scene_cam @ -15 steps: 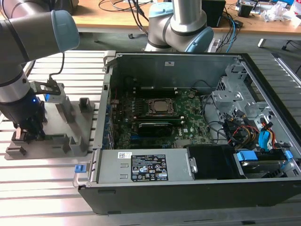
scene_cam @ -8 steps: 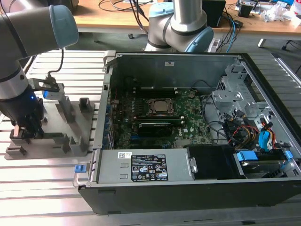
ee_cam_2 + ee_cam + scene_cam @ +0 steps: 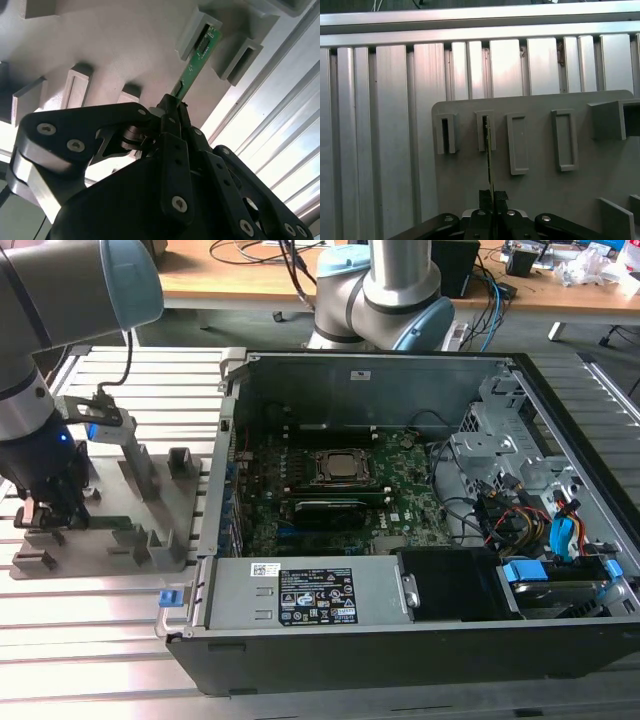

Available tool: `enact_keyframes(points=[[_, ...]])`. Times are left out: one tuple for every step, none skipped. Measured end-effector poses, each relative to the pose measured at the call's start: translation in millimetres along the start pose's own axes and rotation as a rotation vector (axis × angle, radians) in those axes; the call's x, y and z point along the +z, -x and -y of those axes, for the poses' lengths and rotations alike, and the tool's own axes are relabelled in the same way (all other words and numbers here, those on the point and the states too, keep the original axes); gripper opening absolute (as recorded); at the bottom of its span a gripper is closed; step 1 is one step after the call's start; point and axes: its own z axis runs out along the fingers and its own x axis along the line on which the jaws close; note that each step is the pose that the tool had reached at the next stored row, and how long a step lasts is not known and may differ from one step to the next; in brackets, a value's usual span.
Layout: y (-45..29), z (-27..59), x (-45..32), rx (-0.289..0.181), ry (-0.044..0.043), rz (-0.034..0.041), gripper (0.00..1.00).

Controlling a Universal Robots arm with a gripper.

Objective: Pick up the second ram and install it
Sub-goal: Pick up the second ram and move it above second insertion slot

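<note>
Black gripper [image 3: 175, 107] clamped on the second ram [image 3: 198, 59], at the grey fixture [image 3: 125, 40].
Fingers [image 3: 172, 127] pinch the near end of the thin green stick; its far end is just out of an upright slot of the fixture. Open computer case [image 3: 400, 570] stands beside the fixture, on the exterior view's right.

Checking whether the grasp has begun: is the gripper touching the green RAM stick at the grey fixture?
Touching. In the second wrist view the gripper pinches the near end of the second ram, no gap between.
</note>
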Motion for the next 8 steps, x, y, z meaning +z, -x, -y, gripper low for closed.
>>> enact_keyframes(points=[[0.0,0.0,-0.7,0.000,0.0000,0.0001,0.14],[0.0,-0.1,-2.3,0.000,0.0000,-0.0001,0.14],[0.0,-0.2,-4.3,0.000,0.0000,0.0000,0.14],[0.0,-0.2,-5.2,0.000,0.0000,0.0000,0.14],[0.0,-0.3,-6.2,0.000,0.0000,0.0000,0.14],[0.0,-0.3,-7.3,0.000,0.0000,0.0000,0.14],[0.0,-0.3,-8.1,0.000,0.0000,0.0000,0.14],[0.0,-0.4,-8.9,0.000,0.0000,-0.0001,0.14]])
